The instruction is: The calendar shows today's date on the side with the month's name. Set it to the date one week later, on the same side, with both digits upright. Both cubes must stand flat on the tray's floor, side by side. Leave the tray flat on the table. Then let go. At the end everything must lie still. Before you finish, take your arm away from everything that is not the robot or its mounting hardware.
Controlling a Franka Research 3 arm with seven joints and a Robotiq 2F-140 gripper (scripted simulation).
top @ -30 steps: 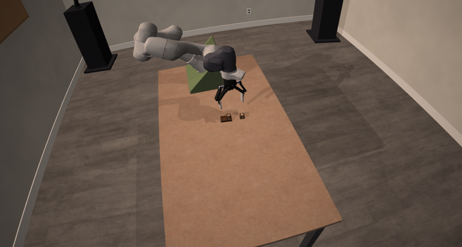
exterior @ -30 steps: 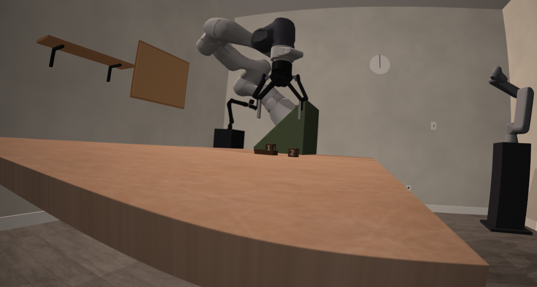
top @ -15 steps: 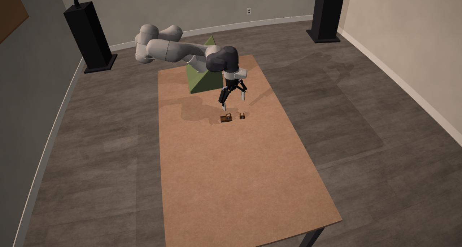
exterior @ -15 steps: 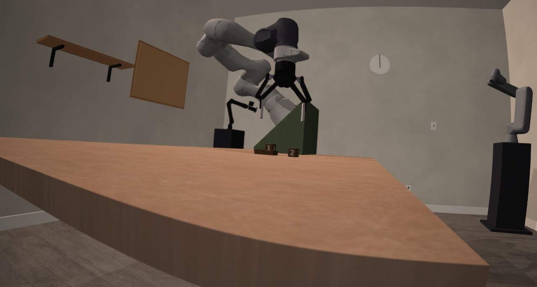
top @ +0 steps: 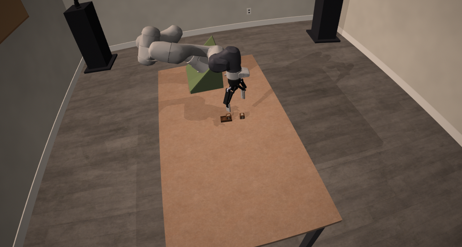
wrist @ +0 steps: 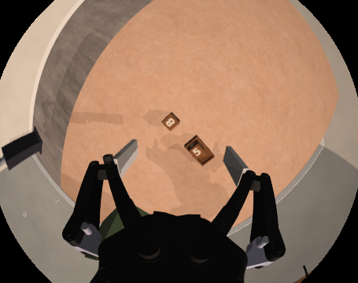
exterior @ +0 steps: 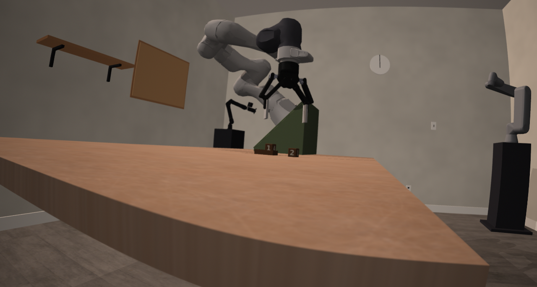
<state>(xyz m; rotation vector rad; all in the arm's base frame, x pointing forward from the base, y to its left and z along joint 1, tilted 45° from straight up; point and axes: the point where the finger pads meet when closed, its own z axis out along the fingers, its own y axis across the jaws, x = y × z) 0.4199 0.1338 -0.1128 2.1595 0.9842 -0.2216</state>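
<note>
The small dark brown tray (top: 222, 120) (exterior: 261, 152) (wrist: 204, 147) lies flat on the table. One cube (top: 228, 117) (exterior: 269, 147) (wrist: 197, 151) stands in its right part in the top view, with 5 on top and an upright 1 facing the top and exterior views. The tray's left part holds no cube. The other cube (top: 242, 116) (exterior: 293, 152) (wrist: 171, 122) stands on the table right of the tray, 8 on top and an upright 2 facing the top and exterior views. My gripper (top: 235, 104) (exterior: 285, 119) (wrist: 181, 150) is wide open and empty, above and behind them. The month's name is not readable.
The green wedge-shaped base (top: 206, 79) (exterior: 300, 135) stands on the table (top: 239, 181) behind the tray, under my arm. Black pedestals (top: 87, 35) (top: 327, 16) stand off the table near the back wall. The loose cube is a short gap from the tray.
</note>
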